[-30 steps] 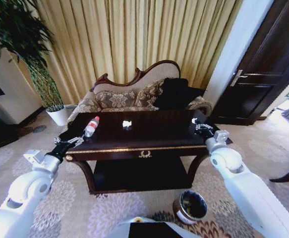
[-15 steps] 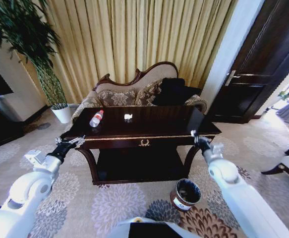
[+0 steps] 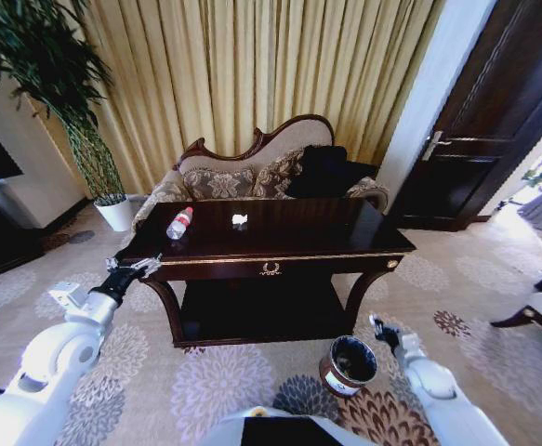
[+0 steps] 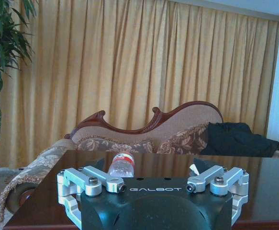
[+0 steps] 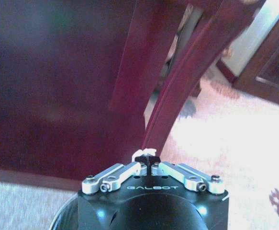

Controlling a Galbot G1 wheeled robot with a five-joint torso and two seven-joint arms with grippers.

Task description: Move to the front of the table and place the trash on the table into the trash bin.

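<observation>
Right gripper [image 5: 150, 161] jaws pinched on white paper scrap [image 5: 138, 155] above trash bin [image 3: 350, 364]; left gripper [image 4: 153, 184] jaws wide near table [image 3: 280, 260].

The dark glossy counter [image 3: 280, 243] carries a clear bottle [image 3: 178, 223] with a red cap, lying on its side toward ten o'clock, and a crumpled white paper scrap [image 3: 240, 219] near twelve o'clock, apart from the bottle.
</observation>
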